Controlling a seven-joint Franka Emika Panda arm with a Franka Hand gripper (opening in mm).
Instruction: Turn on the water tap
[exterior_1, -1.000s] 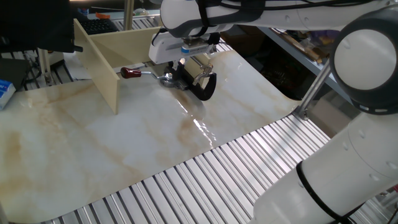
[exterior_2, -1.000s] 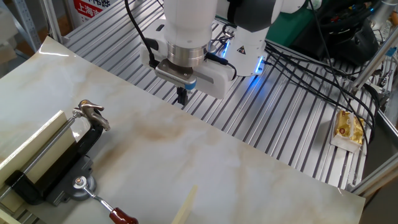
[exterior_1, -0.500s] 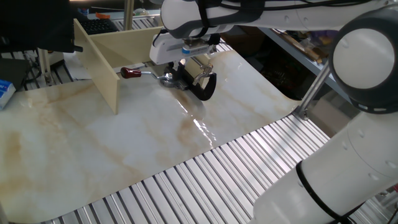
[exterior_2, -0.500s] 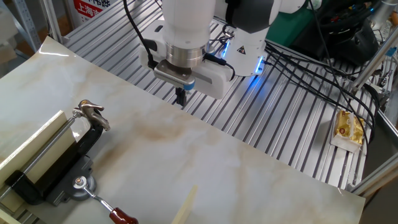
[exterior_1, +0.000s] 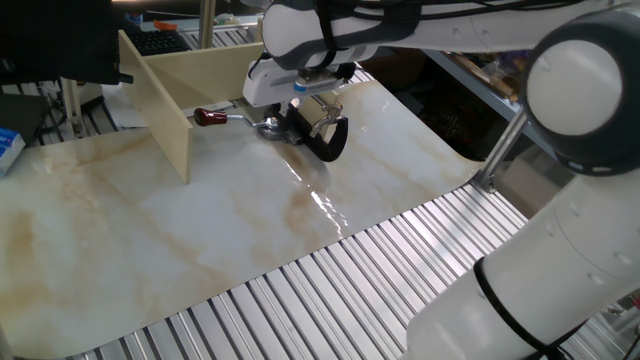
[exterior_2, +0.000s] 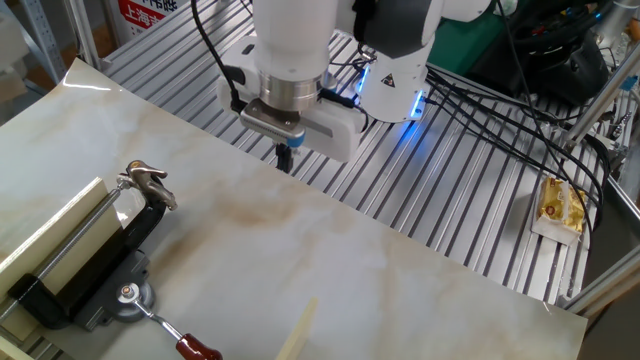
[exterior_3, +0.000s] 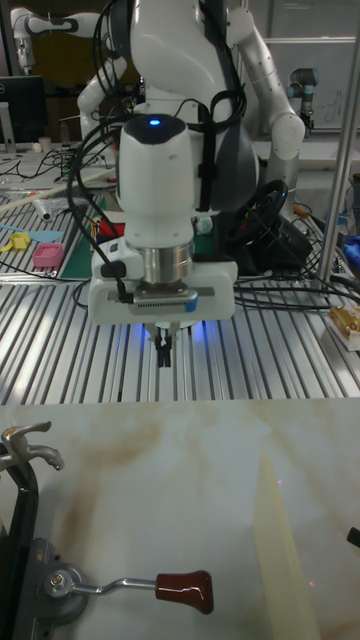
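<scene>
The water tap (exterior_1: 318, 128) lies on the marble board, a black curved body with chrome parts and a thin rod ending in a dark red knob (exterior_1: 210, 117). The other fixed view shows the water tap (exterior_2: 95, 265) at lower left, its chrome spout (exterior_2: 146, 181) up and its knob (exterior_2: 197, 349) at the bottom edge. The tall view shows the knob (exterior_3: 185, 589) low and the spout (exterior_3: 28, 444) at left. My gripper (exterior_3: 164, 352) hangs shut and empty above the board's far edge, apart from the tap. It also shows as the gripper (exterior_2: 284, 160) and the gripper (exterior_1: 301, 93).
Beige partition panels (exterior_1: 165, 110) stand beside the tap, one edge (exterior_3: 280, 540) rising right of the knob. Ribbed metal table (exterior_2: 450, 210) surrounds the marble board (exterior_2: 330, 250). Cables and a yellow packet (exterior_2: 560, 208) lie at the right.
My gripper has drifted a little to the left along the board's far edge, still shut. The tap and its knob have not moved.
</scene>
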